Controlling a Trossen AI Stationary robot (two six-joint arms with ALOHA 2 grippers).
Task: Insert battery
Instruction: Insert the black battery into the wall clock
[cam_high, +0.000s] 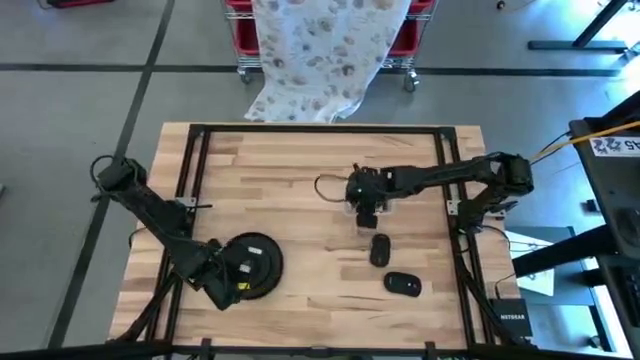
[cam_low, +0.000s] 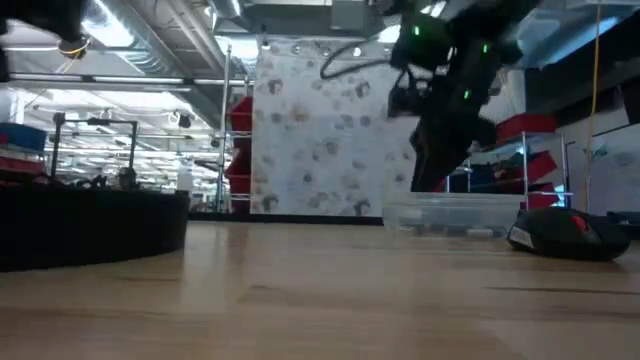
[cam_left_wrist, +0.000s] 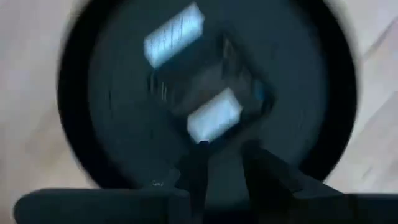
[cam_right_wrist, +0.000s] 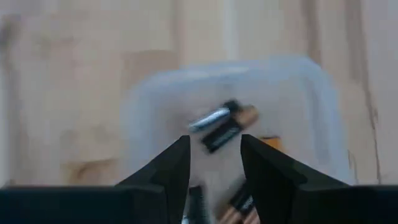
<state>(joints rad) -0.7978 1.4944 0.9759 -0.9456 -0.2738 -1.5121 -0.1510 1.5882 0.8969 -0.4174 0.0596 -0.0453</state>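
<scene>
Bright overhead lighting; both wrist views blurred, low view soft

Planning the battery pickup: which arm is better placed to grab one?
Right. The right gripper hangs open directly over the tub of batteries; the left gripper is over the black disc, far from them.

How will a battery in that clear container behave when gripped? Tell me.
The batteries look like smooth cylinders, so one would probably roll or slip. They lie loosely piled in the clear container, so neighbours may shift. The right gripper hovers open above them.

Workshop: red storage bins (cam_low: 240, 150), steel shelving (cam_low: 95, 150).
</scene>
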